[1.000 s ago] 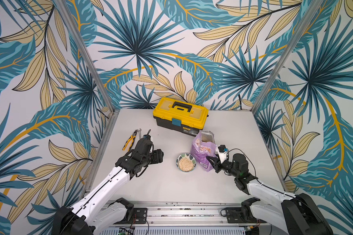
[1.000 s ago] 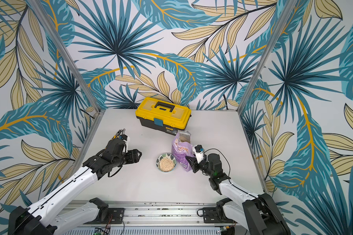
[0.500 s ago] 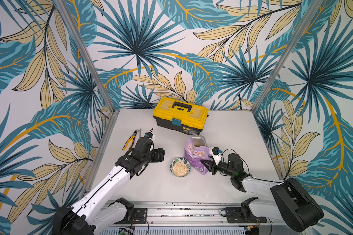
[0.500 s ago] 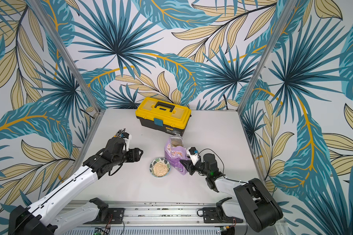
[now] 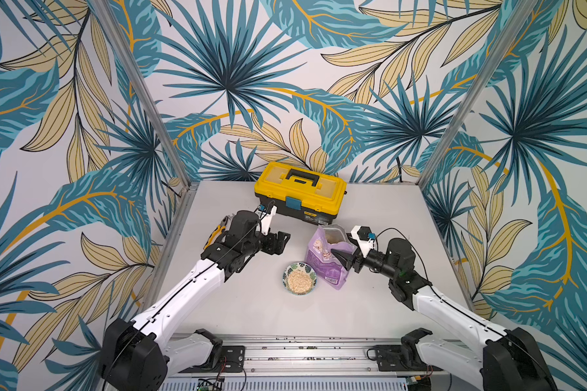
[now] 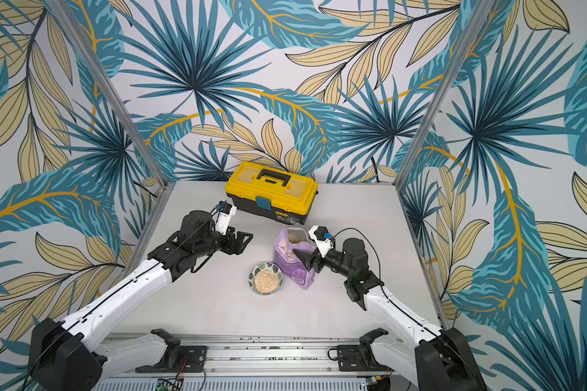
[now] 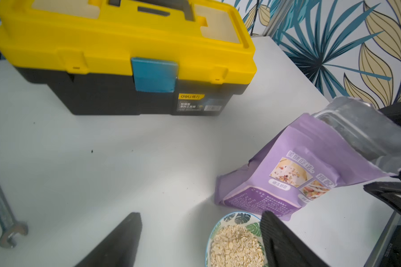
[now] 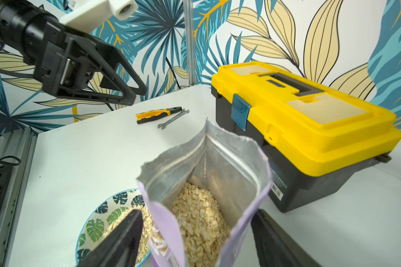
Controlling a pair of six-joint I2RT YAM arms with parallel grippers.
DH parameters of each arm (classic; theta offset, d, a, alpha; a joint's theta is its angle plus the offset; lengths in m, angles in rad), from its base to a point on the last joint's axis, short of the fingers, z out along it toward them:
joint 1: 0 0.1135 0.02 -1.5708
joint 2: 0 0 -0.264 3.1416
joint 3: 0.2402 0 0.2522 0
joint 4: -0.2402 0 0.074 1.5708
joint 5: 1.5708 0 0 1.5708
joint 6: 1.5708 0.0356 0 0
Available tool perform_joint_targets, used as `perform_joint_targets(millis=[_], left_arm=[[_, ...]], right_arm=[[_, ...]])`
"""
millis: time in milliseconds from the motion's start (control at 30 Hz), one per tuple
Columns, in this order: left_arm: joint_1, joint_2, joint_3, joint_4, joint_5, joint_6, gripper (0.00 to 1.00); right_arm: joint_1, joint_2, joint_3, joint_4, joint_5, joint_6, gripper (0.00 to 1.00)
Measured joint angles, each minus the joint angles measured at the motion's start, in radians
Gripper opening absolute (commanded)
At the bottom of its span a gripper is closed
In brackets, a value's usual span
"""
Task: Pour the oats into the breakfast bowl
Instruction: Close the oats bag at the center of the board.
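Toolbox (image 7: 125,50) label read "deli". Pouch (image 7: 287,161), white print unreadable, stood between right jaws, spread wide, unclamped. Oats (image 7: 236,245) filled breakfast bowl (image 7: 237,218) beside. Left jaws wide, empty.

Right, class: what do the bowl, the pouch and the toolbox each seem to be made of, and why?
The bowl: likely glazed ceramic, glossy white with printed leaves.
The pouch: thin plastic film, matte purple outside, silvery foil-like lining, creased.
The toolbox: moulded hard plastic, smooth yellow lid, black base, crisp edges.
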Motion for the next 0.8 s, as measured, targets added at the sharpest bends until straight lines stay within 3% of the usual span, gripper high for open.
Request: perform_joint_targets(millis=[200,300,367,467,533,800], left_arm=[[0.000,0.039,0.035,0.071,0.095,0.130,0.86],[0.000,0.051,0.035,0.098,0.141,0.193,0.87],[0.000,0.055,0.035,0.115,0.173,0.240,0.88],[0.000,0.060,0.035,0.148,0.241,0.328,0.89],[0.000,0.065,0.035,0.167,0.291,0.389,0.91],[0.000,0.130,0.035,0.209,0.539,0.608,0.91]], right_arm=[[0.000,-0.021,0.067,-0.179,0.010,-0.044,0.72],[0.000,-0.011,0.081,-0.257,0.010,-0.068,0.61],[0.000,0.000,0.100,-0.304,0.012,-0.084,0.48],[0.000,0.006,0.145,-0.386,0.014,-0.120,0.11],[0.000,0.007,0.177,-0.440,0.016,-0.149,0.00],[-0.017,0.008,0.264,-0.631,0.013,-0.307,0.00]])
